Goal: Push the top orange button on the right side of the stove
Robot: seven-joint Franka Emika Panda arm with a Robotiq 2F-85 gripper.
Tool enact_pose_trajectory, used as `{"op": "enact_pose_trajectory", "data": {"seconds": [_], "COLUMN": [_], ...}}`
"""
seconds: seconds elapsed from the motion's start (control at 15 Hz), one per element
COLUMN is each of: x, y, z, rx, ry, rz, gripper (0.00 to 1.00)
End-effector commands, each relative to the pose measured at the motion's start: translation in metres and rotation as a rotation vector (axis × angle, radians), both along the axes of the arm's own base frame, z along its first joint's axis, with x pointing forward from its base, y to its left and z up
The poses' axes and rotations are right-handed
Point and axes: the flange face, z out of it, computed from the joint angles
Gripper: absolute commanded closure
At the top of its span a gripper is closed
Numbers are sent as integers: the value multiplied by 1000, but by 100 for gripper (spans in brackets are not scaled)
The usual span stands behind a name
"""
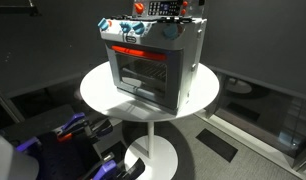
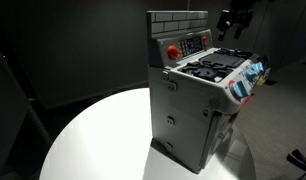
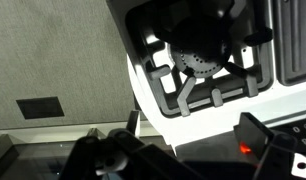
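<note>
Arm: we see the gripper [image 2: 236,18] hanging at upper right, above the stove [image 2: 198,100];
Pincer: we cannot tell its spread;
Stove: mid-frame, on a round white table [image 1: 96,92];
Writing: too small to read

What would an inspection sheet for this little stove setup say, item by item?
Surface: round white table on a single foot, seen in both exterior views.
Job's things: toy stove stands upright on the table; a red round button sits on its rear panel; the other buttons are too small to tell apart.
Clutter: nothing seen on the table besides the stove.
Gripper: the gripper hangs above the stove's rear, touching nothing; the wrist view looks down on a burner; open or shut cannot be told.
Cables: nothing seen.
Surroundings: dark room; purple and dark equipment on the floor by the table.
</note>
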Motion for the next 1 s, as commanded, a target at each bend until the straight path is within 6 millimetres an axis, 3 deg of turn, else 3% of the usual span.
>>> {"op": "enact_pose_trajectory", "data": {"seconds": [0.0,0.93], "x": [15,57], "y": [3,27], "z": [5,3], "rx": [16,-11], "ry": [-1,-43], "rz": [-16,36], "gripper": [0,0]}}
